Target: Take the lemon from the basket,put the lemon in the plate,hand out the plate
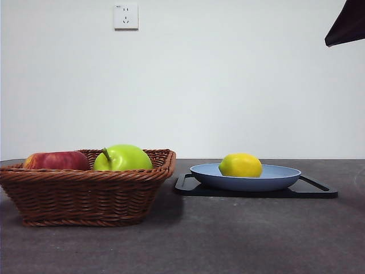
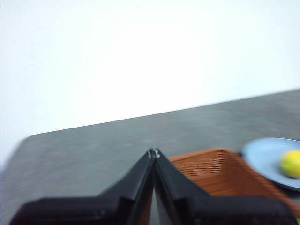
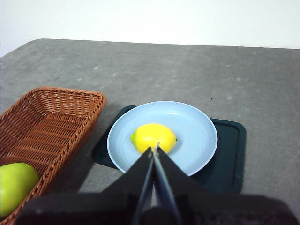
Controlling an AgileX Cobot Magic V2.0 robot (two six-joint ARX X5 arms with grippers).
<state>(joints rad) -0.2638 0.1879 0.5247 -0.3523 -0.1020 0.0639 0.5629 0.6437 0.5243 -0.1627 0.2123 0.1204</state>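
The one lemon (image 1: 240, 165), a smooth yellow oval, lay in the single round blue-grey plate (image 1: 279, 178), its long axis roughly level and crosswise in the front view. The plate sat on one flat black rectangular tray (image 1: 316, 190). Beside it stood one brown woven wicker basket (image 1: 85, 194) holding two fruits: a glossy green apple (image 1: 126, 158) and a red apple (image 1: 57, 160). My right gripper (image 3: 155, 147) hung high to the right of the lemon, jaws pressed together and empty. My left gripper (image 2: 154, 153) was likewise closed on nothing.
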